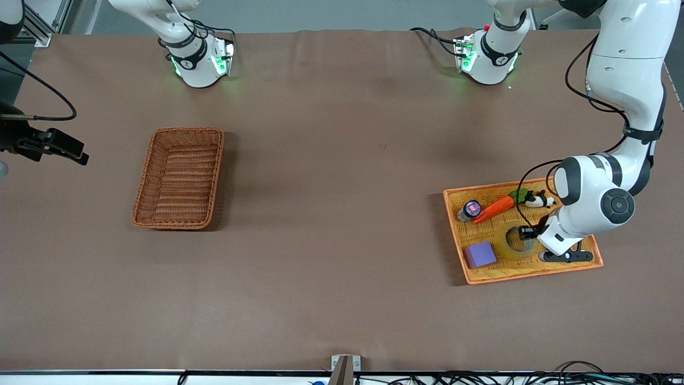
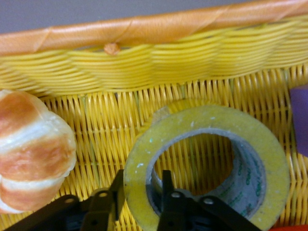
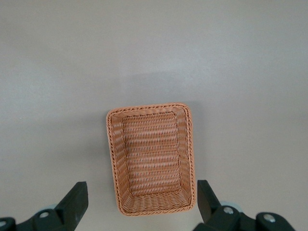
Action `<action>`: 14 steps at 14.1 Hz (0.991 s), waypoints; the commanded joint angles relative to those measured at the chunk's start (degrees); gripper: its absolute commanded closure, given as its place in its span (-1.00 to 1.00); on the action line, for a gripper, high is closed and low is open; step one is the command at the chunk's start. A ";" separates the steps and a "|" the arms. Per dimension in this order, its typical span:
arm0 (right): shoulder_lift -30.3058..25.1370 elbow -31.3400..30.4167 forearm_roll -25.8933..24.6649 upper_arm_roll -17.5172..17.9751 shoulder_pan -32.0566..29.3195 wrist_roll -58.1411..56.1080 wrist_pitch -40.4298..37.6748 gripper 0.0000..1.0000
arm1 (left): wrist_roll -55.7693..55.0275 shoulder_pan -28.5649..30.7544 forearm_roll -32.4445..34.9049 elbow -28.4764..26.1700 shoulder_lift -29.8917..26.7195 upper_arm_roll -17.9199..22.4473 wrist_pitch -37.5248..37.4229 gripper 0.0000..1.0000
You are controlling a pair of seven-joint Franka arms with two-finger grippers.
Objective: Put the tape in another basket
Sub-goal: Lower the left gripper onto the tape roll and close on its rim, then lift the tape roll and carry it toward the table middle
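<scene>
Left hand [image 2: 139,202]: down in the tray [image 1: 534,272], fingers straddling the tape [image 1: 514,243] wall, one inside the core, one outside; closing on it, likely to lift. Right hand [image 3: 139,204]: open, waiting high over the empty basket [image 1: 179,178], well apart on the tabletop [image 1: 342,160].

The shallow orange-yellow tray [image 1: 534,272] sits on the brown table [image 1: 342,160] toward the left arm's end — in it lie a purple block [image 1: 480,254], an orange carrot [image 1: 494,209] with green leaves, a small dark-capped bottle [image 1: 469,209], a panda figure [image 1: 538,200] and a bread roll [image 2: 33,144] — the block nearest the front camera
</scene>
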 commanded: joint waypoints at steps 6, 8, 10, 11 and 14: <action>-0.69 -0.69 -0.20 0.63 -0.93 0.58 0.48 -1.00 | -0.14 -0.25 0.63 2.76 -5.93 -0.32 0.66 1.00; -0.69 -0.69 -0.20 0.63 -0.93 0.58 0.31 -1.00 | -0.31 -0.25 0.72 2.76 -9.09 -0.32 -1.79 1.00; -0.69 -0.69 -0.20 0.63 -0.84 0.58 0.40 -1.00 | -0.49 -0.34 0.72 2.50 -12.87 -0.84 -5.56 1.00; -0.69 -0.69 -0.20 0.63 -0.84 0.58 0.40 -1.00 | -0.40 -0.34 0.72 2.50 -14.97 -1.89 -8.19 1.00; -0.69 -0.69 -0.20 0.63 -0.93 0.50 0.49 -1.00 | -0.66 -0.34 0.72 2.50 -19.47 -4.87 -13.13 1.00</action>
